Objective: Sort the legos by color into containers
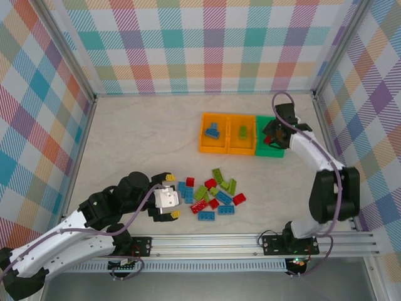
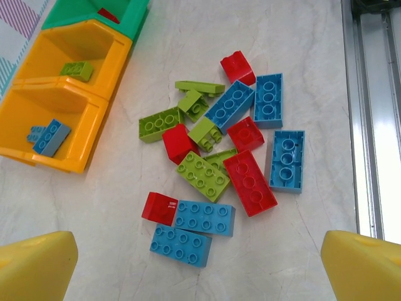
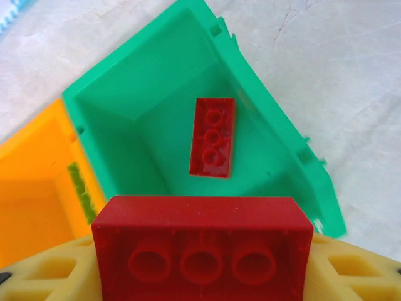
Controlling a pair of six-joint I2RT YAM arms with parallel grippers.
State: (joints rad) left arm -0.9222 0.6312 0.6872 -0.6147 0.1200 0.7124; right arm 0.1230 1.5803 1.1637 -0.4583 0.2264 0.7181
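Nearest me, the left arm lies low along the table's front-left corner, elbow folded and wrist turned toward the pile. The left gripper (image 1: 173, 195) has its blunt yellow fingers (image 2: 34, 268) spread wide with nothing between them. Just beyond its tips the loose legos (image 2: 225, 157) sit in a tight scatter on the pale marbled tabletop (image 1: 138, 138). They are glossy studded bricks in blue, lime and red; some lie studs-up, a few are tipped on their sides, and several touch. Farther back, three smooth open-top bins stand edge to edge in a row. The left orange bin (image 1: 213, 150) holds two blue bricks (image 2: 51, 137), the middle orange bin (image 1: 241, 152) holds a lime brick (image 2: 77, 70), and the green bin (image 3: 125, 100) is on the right. The right arm rises from its base at the near-right, bends at the elbow and reaches forward over that green bin. The right gripper (image 1: 274, 137) is clamped on a red eight-stud brick (image 3: 202, 248), held hollow underside toward the wrist camera, above the bin's opening as far as I can judge. Another red brick (image 3: 213, 137) lies flat on the bin's floor, hollow underside up.
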